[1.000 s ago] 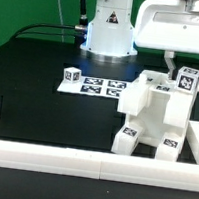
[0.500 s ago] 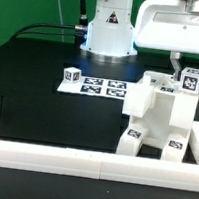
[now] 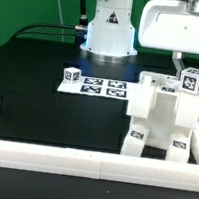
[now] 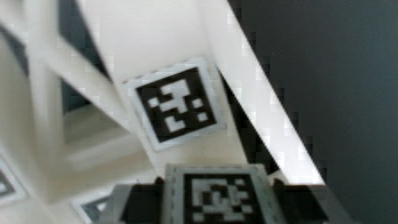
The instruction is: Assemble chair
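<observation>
exterior view: end effector (image 3: 193, 73) clamped on the tagged cube at the chair (image 3: 163, 121) top; border rail (image 3: 60, 161) just beside at 3 and 6 o'clock; open desk (image 3: 36, 110) toward 9, marker board (image 3: 94, 85) at 10.

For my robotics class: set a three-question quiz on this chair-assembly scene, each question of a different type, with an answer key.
1. True or false: the chair stands on top of the marker board.
2. Multiple choice: in the exterior view, the gripper is A) at the chair's top, B) over the marker board, C) at the view's far left.
3. Short answer: what colour is the table surface?
Key: 1 false, the chair stands on the table beside the board, toward the exterior view's right; 2 A; 3 black.
</observation>
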`<state>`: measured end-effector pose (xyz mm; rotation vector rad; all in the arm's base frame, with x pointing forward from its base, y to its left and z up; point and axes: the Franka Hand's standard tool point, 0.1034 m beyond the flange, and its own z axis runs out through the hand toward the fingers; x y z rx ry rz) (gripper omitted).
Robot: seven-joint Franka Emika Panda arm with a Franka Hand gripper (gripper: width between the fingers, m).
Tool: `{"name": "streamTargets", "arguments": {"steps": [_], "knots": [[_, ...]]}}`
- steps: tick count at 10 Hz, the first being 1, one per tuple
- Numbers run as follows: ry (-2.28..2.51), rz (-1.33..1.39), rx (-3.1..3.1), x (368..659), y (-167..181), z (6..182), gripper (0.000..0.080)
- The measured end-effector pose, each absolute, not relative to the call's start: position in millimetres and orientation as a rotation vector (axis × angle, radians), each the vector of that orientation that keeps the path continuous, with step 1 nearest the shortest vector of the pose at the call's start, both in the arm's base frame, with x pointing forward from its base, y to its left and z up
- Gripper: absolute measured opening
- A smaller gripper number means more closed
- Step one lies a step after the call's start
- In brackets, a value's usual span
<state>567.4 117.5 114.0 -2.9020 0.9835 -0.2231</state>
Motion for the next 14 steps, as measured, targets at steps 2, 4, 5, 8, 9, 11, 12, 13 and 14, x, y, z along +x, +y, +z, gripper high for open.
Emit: {"name": "streamTargets", "arguments": {"steps": [2, 4, 5, 8, 9, 11, 12, 13, 14], "knots": [[1.027, -0.221, -2.884, 567.4, 118.6, 114.0, 0.0279], [1.029, -0.222, -2.882, 567.8, 117.5, 114.0, 0.0279], [1.029, -0.222, -2.882, 567.8, 117.5, 114.0, 0.0281], [1.029, -0.221, -2.884, 567.5, 117.4, 113.4, 0.0611], [0.925, -0.230, -2.928, 568.3, 117.4, 114.2, 0.0611], [0.498, -0.237, -3.052, 573.4, 117.8, 120.6, 0.0641], [0.461, -0.224, -3.059, 573.4, 119.0, 122.0, 0.0648], [0.469, -0.225, -3.059, 573.2, 118.9, 120.9, 0.0649], [0.470, -0.224, -3.059, 573.1, 118.7, 120.7, 0.0649]]}}
